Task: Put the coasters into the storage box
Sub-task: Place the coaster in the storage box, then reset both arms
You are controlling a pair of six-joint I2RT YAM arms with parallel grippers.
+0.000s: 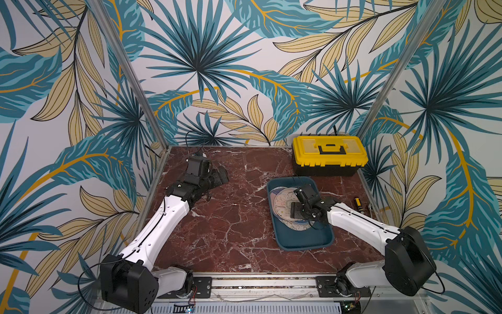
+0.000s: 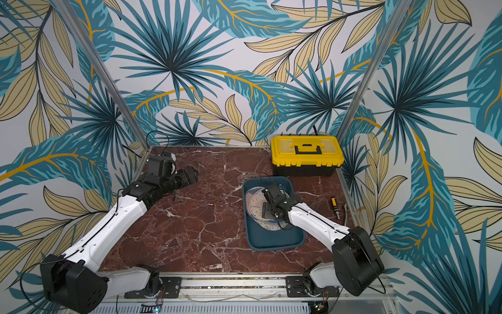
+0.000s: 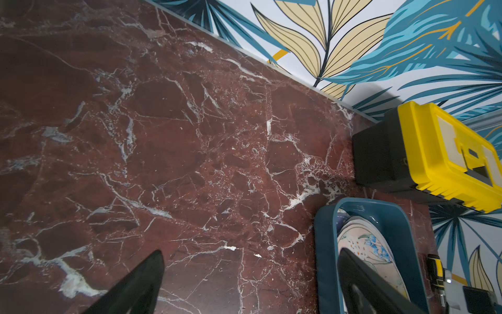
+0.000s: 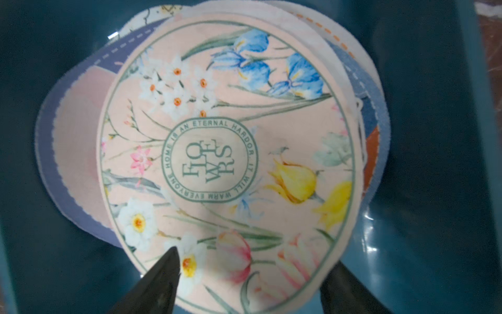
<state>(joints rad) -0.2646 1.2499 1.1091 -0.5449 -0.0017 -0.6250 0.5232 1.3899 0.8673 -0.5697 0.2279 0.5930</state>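
The teal storage box [image 1: 274, 217] [image 2: 248, 225] stands right of the table's middle. Several round coasters [image 1: 282, 204] [image 2: 255, 204] lie piled inside it at its far end. In the right wrist view a pink coaster [image 4: 217, 136] printed with flowers lies on top, over blue and cream ones. My right gripper [image 1: 297, 210] [image 4: 251, 261] hangs over this pile, open, its fingers apart on either side of the top coaster's near edge. My left gripper [image 1: 224, 175] [image 3: 251, 254] is open over bare table at the far left, holding nothing. Its wrist view catches the storage box [image 3: 326, 258] and a coaster [image 3: 361, 242].
A black toolbox with a yellow lid [image 1: 330, 155] stands at the back right, just behind the storage box. A small yellow and black tool [image 1: 358, 205] lies near the right edge. The red marble table [image 1: 231, 217] is walled by leaf-print panels.
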